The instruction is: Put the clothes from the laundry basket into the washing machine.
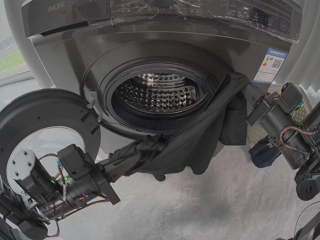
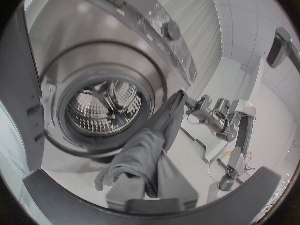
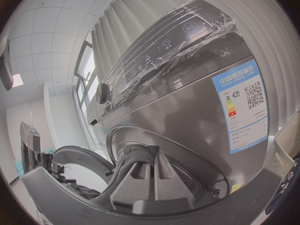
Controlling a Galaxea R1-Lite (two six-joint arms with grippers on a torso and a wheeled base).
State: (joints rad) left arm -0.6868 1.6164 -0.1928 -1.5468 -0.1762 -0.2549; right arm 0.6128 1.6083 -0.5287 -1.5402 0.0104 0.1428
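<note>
a dark shirt (image 1: 196, 134) hangs stretched between both claws across the lower right rim of the washing machine (image 1: 66, 57) opening, outside the drum (image 1: 156, 94). the left claw (image 1: 135, 157) is clamped on its bunched lower end, below the opening. the right claw (image 3: 153, 166) is pinched on its upper end, by the right rim. the door (image 1: 43, 117) stands open at the left. a blue cloth (image 1: 263, 154) lies by the laundry basket (image 1: 255, 135), right of the machine.
</note>
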